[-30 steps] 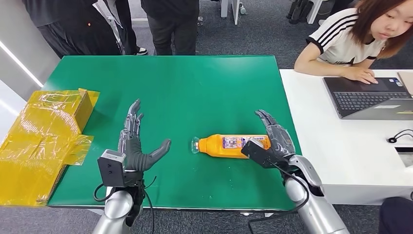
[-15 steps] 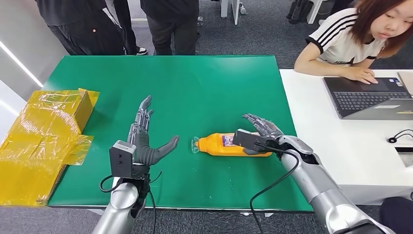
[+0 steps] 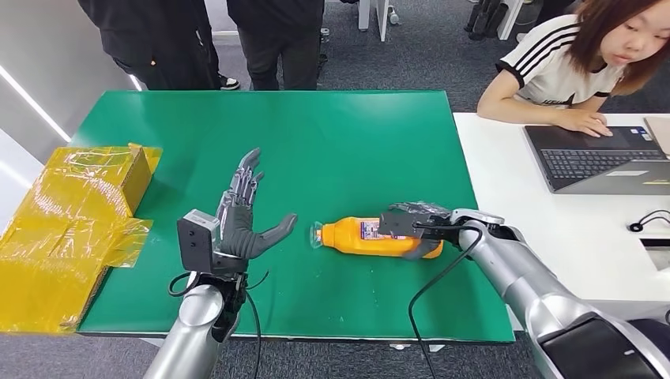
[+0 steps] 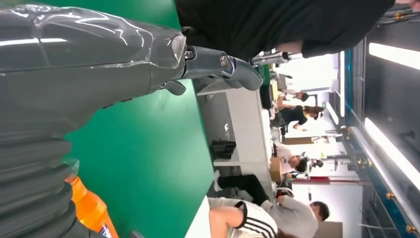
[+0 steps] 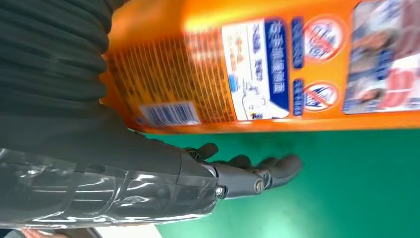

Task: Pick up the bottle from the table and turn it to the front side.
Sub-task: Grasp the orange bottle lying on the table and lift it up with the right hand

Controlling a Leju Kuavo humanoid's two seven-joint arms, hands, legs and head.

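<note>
Bottle (image 3: pixel 371 236) lies on its side on the green table (image 3: pixel 348 142), cap toward the left hand, its far end under the right hand (image 3: pixel 411 225). That hand's fingers (image 3: pixel 404 210) reach out open along the far side of the bottle and the thumb comes in on the near side, but they are not squeezing it yet. The left hand (image 3: pixel 245 217) stands just beyond the cap, fingers spread and upright, thumb out toward the bottle, holding nothing.

To grasp well, the right hand should probably close evenly round the body — thumb opposite the fingers — before any lift, since a round bottle can roll away from a one-sided push.

The right wrist view shows the label up close: barcode and fine print, likely the back. The left wrist view catches the bottle's orange shoulder (image 4: pixel 91 210). The head view alone shows both hands in relation to the bottle.
</note>
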